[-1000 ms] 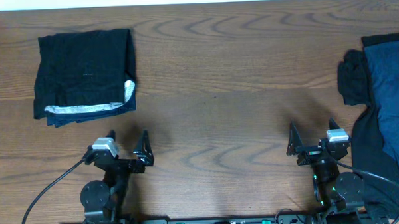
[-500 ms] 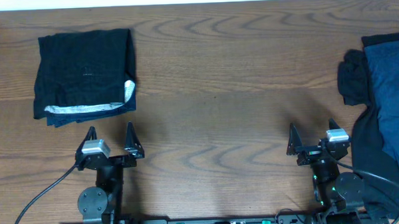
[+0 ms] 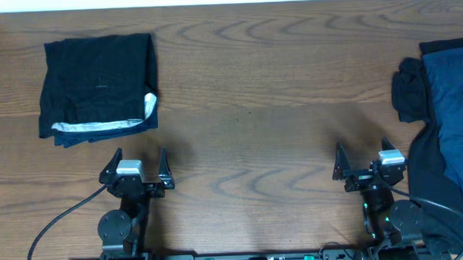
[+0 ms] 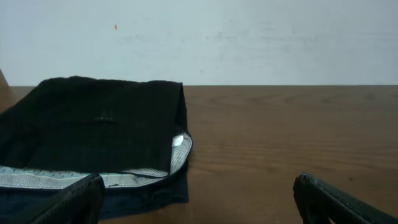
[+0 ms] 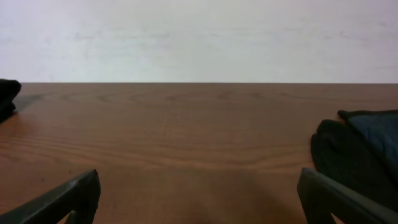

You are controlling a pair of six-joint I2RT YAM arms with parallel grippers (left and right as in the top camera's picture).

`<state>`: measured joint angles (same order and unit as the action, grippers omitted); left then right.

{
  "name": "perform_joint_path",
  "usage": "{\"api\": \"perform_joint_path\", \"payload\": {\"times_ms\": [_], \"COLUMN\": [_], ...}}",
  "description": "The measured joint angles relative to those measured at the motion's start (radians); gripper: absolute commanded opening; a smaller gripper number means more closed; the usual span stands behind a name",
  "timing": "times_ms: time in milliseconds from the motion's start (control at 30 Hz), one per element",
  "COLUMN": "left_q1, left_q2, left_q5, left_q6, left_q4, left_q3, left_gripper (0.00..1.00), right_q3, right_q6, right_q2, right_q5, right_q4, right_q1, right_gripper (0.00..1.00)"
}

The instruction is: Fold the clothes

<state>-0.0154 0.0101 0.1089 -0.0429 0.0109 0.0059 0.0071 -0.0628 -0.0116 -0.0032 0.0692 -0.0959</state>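
From overhead, a folded black garment [image 3: 98,80] is seen lying flat at 10 o'clock on the wooden table [image 3: 254,106], a pale grey strip [image 3: 100,126] showing along its near edge. A loose pile of navy and black clothes [image 3: 447,107] is heaped at 3 o'clock. The left gripper [image 3: 137,166] is placed at 7 o'clock and the right gripper [image 3: 363,161] at 5 o'clock, both with jaws spread wide and nothing held.

In the left wrist view, the folded garment is seen at 10 o'clock, apart from the parted fingertips [image 4: 68,204].

In the right wrist view, the pile is seen at 3 o'clock, beyond the parted fingertips [image 5: 339,198], with bare wood between them.
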Motion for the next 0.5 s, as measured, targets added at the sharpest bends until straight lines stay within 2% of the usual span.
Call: {"api": "perform_joint_path", "payload": {"times_ms": [500], "left_q1": [0.000], "left_q2": [0.000], "left_q5": [-0.008], "left_q6": [-0.071], "left_q4": [-0.026], "left_q3": [0.007], "left_gripper": [0.98], "right_q3": [0.000], "right_q6": [0.000], "right_q2": [0.000], "right_q5": [0.000], "right_q4": [0.000], "right_q1": [0.000], "right_gripper": [0.99]}}
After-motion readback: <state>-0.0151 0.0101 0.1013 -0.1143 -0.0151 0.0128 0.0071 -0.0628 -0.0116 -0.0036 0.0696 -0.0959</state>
